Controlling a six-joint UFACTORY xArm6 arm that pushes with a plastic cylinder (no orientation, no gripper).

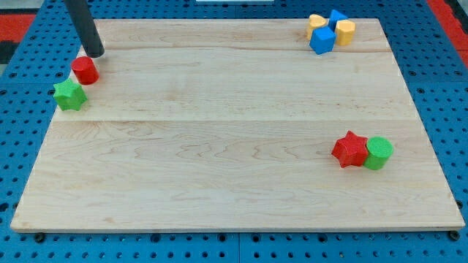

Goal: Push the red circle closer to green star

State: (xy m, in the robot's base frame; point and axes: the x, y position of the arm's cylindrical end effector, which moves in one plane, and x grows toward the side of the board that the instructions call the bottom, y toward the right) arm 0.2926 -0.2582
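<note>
Tip-first: my tip (96, 53) sits at the board's upper-left corner area, no jaws on it, just a straight dark rod coming down from the view's top; it ends just above and slightly right of the red circle (85, 70), very near it, contact cannot be told. Red circle lies near the left edge of the wooden board (234, 131), with the green star (69, 95) just below-left of it, the two nearly touching, star right at the board's left edge. Relative to the red circle, everything else is well apart: a red star (350, 149) far toward the view's right and lower, touching a green cylinder (379, 153) on its right side; a cluster at the board's top-right corner with a blue cube (322, 39), a second blue block (337, 18) behind it, shape unclear, a yellow block with flat, angled sides and another yellow block (317, 21), shape unclear, all bunched together. Board is light wood with grain running left-right, lying on a blue perforated base (22, 146); red strips show at both top corners of the view. No readable writing or labels.
</note>
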